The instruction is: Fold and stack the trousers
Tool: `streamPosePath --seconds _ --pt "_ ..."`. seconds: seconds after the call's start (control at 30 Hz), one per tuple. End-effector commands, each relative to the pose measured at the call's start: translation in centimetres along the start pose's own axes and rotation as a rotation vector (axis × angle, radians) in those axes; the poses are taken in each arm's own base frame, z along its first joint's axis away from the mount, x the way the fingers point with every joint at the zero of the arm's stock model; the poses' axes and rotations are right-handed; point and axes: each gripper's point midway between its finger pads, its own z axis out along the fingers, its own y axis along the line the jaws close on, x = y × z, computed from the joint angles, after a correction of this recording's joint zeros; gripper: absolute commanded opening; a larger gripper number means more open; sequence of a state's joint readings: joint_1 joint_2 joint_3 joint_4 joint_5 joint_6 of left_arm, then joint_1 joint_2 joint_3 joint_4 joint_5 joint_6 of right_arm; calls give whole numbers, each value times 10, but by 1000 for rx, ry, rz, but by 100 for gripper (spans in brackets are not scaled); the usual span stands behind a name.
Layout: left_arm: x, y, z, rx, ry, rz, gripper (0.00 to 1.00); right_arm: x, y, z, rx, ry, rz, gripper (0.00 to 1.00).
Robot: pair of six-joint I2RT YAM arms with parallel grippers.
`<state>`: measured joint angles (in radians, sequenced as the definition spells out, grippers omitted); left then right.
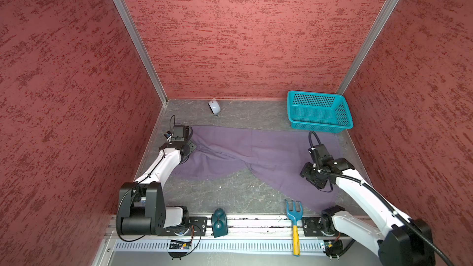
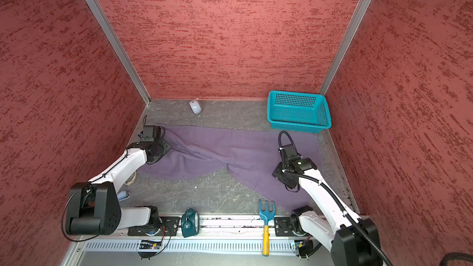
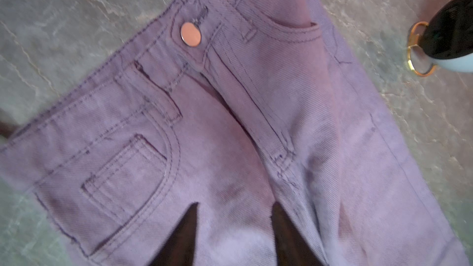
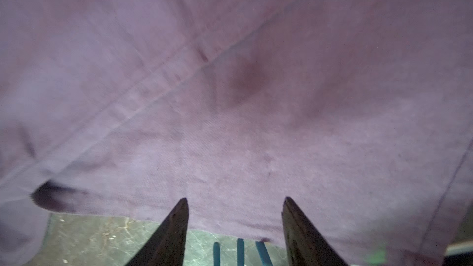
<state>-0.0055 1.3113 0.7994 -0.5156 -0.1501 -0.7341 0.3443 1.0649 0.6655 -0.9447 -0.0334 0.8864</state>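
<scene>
Purple-grey trousers [image 1: 256, 154] spread on grey desk [image 1: 217, 195], left tool [image 3: 235, 207] parted near waistband [image 3: 107, 90], right tool [image 4: 236, 199] parted above leg [image 4: 230, 124], both empty

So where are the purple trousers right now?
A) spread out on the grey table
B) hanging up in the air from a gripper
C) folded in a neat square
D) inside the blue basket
A: the trousers lie spread out, legs apart, on the grey table, in front of the teal basket.
</scene>
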Motion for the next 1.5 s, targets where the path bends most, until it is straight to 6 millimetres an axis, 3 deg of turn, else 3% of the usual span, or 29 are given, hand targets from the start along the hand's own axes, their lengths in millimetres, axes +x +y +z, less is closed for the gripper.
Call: streamPosePath --seconds 0.0,0.1,0.3,0.33,0.43,0.5,0.57,0.67,0.77,0.87,1.03,1.17,1.3,1.47 --pt "9 -6 -7 25 7 45 66 17 -6 13 96 43 4 66" --pt "18 0 -4 25 17 49 72 24 7 30 100 68 -26 70" --pt "30 -2 5 52 47 74 75 16 20 49 80 51 -39 73" --pt "31 -2 7 52 51 76 76 15 20 52 89 52 -45 70" --pt "35 -1 13 43 67 80 77 10 18 60 108 42 -47 28" --pt "38 0 19 38 85 80 74 3 15 64 107 46 -30 15" --pt "42 1 27 33 111 75 72 -7 12 63 105 35 -18 9" --pt "47 3 38 26 152 61 59 -28 3 53 106 0 6 0" --pt "48 6 47 8 177 53 31 -51 -9 44 94 -35 37 0" --pt "48 6 50 -1 179 57 13 -70 -12 37 61 -37 38 0" --pt "43 13 52 -44 162 67 0 -93 -1 13 10 -15 -9 0" --pt "36 18 50 -78 127 76 0 -107 7 -30 -64 5 17 0" --pt "33 24 51 -99 120 66 0 -117 -2 -77 -88 -32 62 0" --pt "27 39 54 -108 121 7 0 -111 -8 -120 -159 -35 112 0"
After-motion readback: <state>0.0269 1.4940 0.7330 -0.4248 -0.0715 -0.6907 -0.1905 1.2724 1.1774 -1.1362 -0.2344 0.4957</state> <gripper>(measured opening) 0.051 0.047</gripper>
